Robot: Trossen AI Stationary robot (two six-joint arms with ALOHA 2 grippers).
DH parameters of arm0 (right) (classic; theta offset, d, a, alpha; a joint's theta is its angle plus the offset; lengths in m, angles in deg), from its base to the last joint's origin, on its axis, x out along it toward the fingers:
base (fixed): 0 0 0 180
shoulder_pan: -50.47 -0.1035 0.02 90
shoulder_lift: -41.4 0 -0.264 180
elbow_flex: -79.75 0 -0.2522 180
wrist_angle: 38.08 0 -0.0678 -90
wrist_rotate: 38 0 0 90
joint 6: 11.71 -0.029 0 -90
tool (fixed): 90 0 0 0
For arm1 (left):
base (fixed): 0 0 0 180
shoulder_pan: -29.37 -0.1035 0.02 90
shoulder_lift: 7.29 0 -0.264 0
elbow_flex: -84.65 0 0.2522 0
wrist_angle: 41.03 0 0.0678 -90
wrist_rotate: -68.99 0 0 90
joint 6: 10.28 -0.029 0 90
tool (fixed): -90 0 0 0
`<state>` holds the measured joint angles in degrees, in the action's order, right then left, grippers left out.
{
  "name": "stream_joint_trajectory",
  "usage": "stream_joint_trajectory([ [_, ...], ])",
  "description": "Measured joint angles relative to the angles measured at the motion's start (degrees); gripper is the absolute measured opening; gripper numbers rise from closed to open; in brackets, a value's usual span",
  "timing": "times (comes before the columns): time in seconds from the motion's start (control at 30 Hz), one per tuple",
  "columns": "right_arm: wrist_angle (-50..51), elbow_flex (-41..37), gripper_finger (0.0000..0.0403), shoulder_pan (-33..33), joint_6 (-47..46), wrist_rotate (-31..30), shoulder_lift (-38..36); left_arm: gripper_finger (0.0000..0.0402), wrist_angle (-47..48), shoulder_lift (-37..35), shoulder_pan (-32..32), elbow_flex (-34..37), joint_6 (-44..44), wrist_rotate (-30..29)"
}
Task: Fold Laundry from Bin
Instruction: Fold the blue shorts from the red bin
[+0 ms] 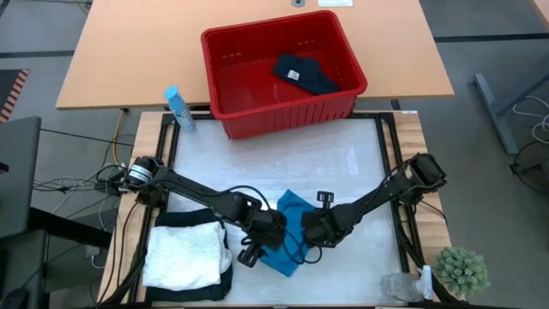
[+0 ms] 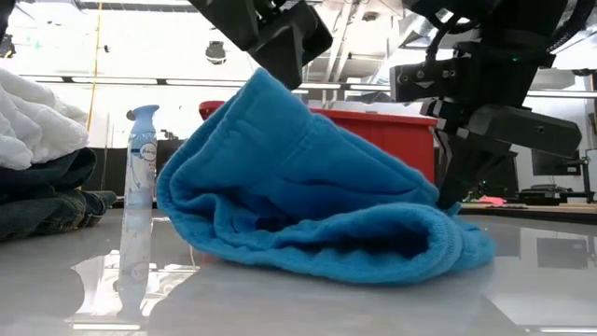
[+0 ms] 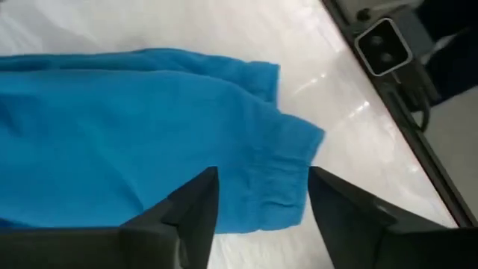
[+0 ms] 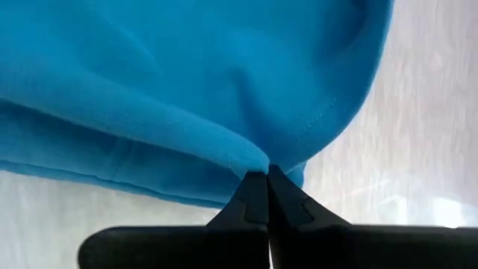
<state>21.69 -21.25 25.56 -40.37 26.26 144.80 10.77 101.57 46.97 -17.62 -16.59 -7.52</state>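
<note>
A small bright blue cloth (image 1: 290, 230) lies bunched on the table's near middle, and in the low view it rises to a peak (image 2: 263, 79). My left gripper (image 1: 260, 246) hovers open over its left part; in the left wrist view a cuffed edge (image 3: 287, 161) shows between the fingers. My right gripper (image 1: 314, 230) is shut on the cloth's right side. The red bin (image 1: 225, 81) stands at the far edge with a black garment (image 1: 305, 74) on its floor. A white crinkled piece (image 1: 184, 255) rests on folded black garments (image 1: 185, 220) near left. My left gripper stands open, one finger (image 3: 196, 205) on each side of the cuffed edge; whether either touches the cloth I cannot tell. My right gripper pinches a fold of the blue cloth (image 4: 250, 158) between its two shut fingertips, slanting down from the table's right. The cloth around the pinch rests on the table.
A pale blue spray bottle (image 1: 178, 109) stands left of the bin. A small green plant (image 1: 463, 270) and a clear bottle (image 1: 403, 287) sit at the near right corner. Bare tabletop (image 1: 343, 163) lies between the bin and the cloth.
</note>
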Motion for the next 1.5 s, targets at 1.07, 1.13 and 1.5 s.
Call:
stream_joint_trajectory([
  [1.07,-7.3,0.0,0.0014,8.4,-1.6,-1.4,0.0,0.0000,-26.7,6.6,7.3,3.8,11.7,9.1],
  [1.13,-7.7,0.0,0.0014,9.0,-1.3,-1.4,0.0,0.0000,-29.8,8.1,7.5,3.8,14.4,13.9],
  [1.5,-8.8,0.0,0.0014,10.1,-1.3,-1.3,0.0,0.0000,-22.2,10.1,7.1,3.7,15.5,-2.9],
])
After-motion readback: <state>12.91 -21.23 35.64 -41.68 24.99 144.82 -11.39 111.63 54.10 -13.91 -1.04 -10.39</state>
